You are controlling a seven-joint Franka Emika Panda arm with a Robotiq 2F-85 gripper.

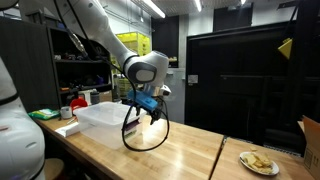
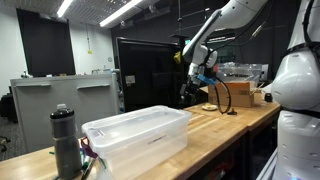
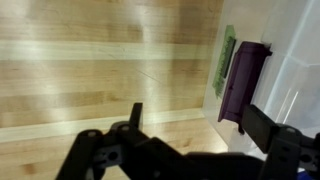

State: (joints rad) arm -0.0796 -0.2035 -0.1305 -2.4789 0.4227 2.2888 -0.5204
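Fingers [image 3: 265, 125] of the gripper [image 3: 192, 110] stood spread over the wooden table [image 3: 100, 60]; the purple latch [image 3: 245, 80] of the clear plastic bin [image 3: 295, 40] lay just beyond one fingertip, untouched.

In the wrist view the pincer [image 3: 190, 130] is blurred and cut off below. In an exterior view the frame's edge crops the cardboard box [image 1: 311, 143].

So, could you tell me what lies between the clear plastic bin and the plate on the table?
A black cable loop hanging below the gripper, then bare wooden tabletop, as an exterior view shows.
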